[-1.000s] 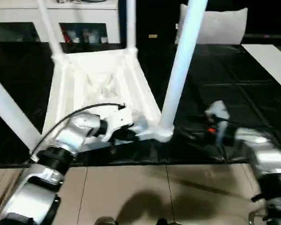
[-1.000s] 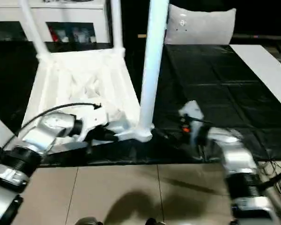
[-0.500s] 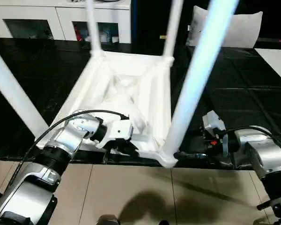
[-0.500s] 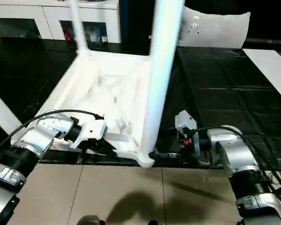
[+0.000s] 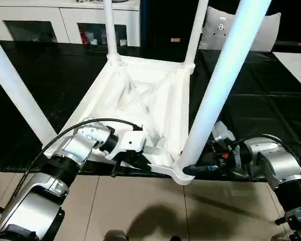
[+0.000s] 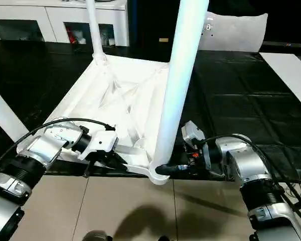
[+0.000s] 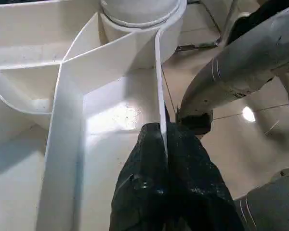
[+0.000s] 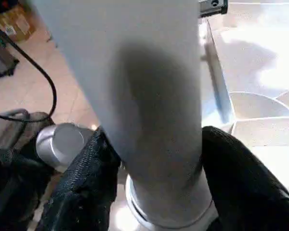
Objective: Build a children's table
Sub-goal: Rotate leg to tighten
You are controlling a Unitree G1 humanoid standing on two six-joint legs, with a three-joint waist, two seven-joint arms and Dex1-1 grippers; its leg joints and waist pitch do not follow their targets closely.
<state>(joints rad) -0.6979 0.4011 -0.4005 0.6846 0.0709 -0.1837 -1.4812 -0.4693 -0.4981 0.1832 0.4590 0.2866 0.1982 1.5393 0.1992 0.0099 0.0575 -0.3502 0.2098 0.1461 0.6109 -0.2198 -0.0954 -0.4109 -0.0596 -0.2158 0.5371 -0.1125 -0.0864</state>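
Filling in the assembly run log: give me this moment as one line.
table top: upside down, four legs up | left hand: shut on near edge rib | right hand: around near-right leg base

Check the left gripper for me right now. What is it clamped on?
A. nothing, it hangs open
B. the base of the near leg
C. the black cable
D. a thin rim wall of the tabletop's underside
D: in the left wrist view the left gripper has its black fingers shut on a thin white rim wall of the upturned tabletop, next to the corner socket.
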